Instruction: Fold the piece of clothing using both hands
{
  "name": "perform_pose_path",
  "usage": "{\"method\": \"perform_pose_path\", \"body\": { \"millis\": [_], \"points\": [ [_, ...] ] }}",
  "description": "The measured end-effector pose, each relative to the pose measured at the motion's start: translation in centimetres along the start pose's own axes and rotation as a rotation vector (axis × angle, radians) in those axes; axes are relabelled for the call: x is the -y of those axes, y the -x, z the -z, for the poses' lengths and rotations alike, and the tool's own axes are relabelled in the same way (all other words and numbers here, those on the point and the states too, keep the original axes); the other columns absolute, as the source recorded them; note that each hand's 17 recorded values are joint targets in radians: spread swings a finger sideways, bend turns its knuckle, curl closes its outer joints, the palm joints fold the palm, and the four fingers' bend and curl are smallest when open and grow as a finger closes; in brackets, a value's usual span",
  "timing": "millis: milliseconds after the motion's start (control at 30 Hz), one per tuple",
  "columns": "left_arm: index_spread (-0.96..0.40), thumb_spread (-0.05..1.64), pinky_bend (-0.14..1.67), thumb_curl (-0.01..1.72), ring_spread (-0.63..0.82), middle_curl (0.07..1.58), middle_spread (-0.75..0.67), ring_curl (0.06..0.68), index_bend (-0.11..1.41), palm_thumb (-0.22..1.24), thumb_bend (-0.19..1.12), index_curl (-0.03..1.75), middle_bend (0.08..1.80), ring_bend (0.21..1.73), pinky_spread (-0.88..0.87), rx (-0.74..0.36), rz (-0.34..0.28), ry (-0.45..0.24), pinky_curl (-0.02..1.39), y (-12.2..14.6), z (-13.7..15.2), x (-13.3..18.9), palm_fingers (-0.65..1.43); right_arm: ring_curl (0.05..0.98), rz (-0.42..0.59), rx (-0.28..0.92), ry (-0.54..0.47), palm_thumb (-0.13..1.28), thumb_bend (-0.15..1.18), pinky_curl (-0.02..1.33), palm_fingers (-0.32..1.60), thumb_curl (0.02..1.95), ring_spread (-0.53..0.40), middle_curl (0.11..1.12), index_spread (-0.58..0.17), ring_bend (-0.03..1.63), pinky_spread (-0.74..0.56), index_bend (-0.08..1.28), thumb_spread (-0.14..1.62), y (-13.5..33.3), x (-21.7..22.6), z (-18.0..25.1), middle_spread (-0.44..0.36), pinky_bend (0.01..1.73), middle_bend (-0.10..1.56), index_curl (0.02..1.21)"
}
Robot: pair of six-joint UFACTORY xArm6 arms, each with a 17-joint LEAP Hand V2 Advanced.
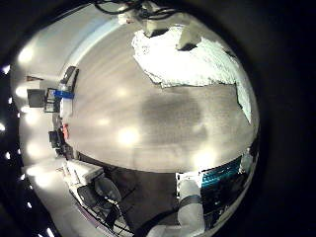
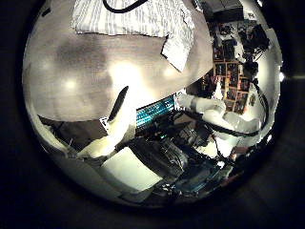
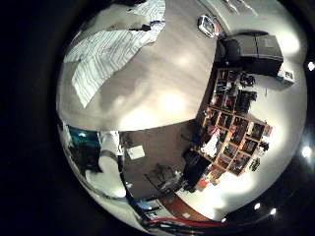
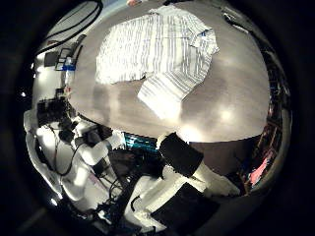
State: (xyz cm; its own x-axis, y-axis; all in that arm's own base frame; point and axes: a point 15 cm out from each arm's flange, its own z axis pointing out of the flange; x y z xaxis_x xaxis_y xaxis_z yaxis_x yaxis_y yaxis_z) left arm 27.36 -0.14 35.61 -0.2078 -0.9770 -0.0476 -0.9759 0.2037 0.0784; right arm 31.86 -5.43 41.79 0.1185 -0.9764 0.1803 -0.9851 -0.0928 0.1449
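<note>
The shirt also shows in the right little finger side view (image 3: 108, 49). In the left little finger side view the shirt (image 1: 193, 64) lies at the table's far part, with fingertips (image 1: 163, 30) of the left hand at its edge of the picture. In the left thumb side view the shirt (image 2: 129, 17) is distant and a straight finger (image 2: 119, 103) juts over the bare table (image 2: 95, 72).
Small objects (image 1: 64, 84) stand at one table edge, also in the right thumb side view (image 4: 64, 59). A flat object (image 3: 207, 25) lies near a table corner. Shelves (image 3: 231, 108) stand beyond the table. A white arm (image 2: 214, 110) reaches beside the table's edge.
</note>
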Motion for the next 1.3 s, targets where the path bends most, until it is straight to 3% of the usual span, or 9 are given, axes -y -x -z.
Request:
{"method": "perform_pose_path", "body": {
  "millis": [367,500,867,1100,1300],
  "points": [
    [-0.01,1.14,0.25,0.33,0.44,0.31,0.26,0.206,0.18,0.41,-0.02,0.4,0.18,0.54,0.44,0.003,-0.007,0.022,0.34,0.0,-1.3,0.3,0.2,0.185,0.002,0.008,0.023,0.47,-0.01,0.02,0.25,0.33,-0.018,0.35,-0.437,0.64,0.26,0.18,1.25,0.3,0.2,-1.0,-0.1,0.78,0.3,0.34],
    [-0.01,1.14,0.25,0.33,0.44,0.31,0.26,0.205,0.18,0.41,-0.02,0.4,0.18,0.54,0.44,0.003,-0.042,0.022,0.34,0.1,-2.2,1.9,0.2,0.185,0.0,0.034,0.026,0.47,-0.01,0.03,0.26,0.33,-0.015,0.35,-0.432,0.63,0.27,0.17,1.26,1.0,0.1,-1.0,-0.098,0.76,0.29,0.34],
    [0.0,1.13,0.3,0.33,0.45,0.3,0.28,0.217,0.16,0.41,-0.02,0.37,0.17,0.58,0.43,0.018,-0.147,0.073,0.35,2.0,-7.1,9.2,0.11,0.191,-0.042,0.088,0.022,0.5,-0.01,0.04,0.31,0.33,-0.018,0.35,-0.422,0.64,0.27,0.17,1.27,2.7,0.1,-0.8,-0.091,0.74,0.28,0.32],
    [-0.01,1.1,0.33,0.33,0.45,0.3,0.29,0.221,0.16,0.39,-0.03,0.35,0.18,0.6,0.43,0.033,-0.168,0.072,0.36,3.1,-12.0,14.7,0.08,0.19,-0.046,0.09,0.041,0.51,-0.01,0.04,0.31,0.33,-0.016,0.36,-0.426,0.64,0.28,0.17,1.27,2.8,0.2,-1.2,-0.088,0.73,0.28,0.31],
    [-0.03,1.09,0.35,0.32,0.45,0.3,0.28,0.221,0.17,0.38,-0.02,0.34,0.18,0.59,0.42,0.02,-0.169,0.117,0.36,3.4,-14.2,17.2,0.05,0.187,-0.052,0.079,0.055,0.54,-0.01,0.05,0.32,0.33,-0.014,0.36,-0.42,0.63,0.28,0.18,1.28,2.6,0.1,-1.5,-0.09,0.72,0.27,0.32]
  ]
}}
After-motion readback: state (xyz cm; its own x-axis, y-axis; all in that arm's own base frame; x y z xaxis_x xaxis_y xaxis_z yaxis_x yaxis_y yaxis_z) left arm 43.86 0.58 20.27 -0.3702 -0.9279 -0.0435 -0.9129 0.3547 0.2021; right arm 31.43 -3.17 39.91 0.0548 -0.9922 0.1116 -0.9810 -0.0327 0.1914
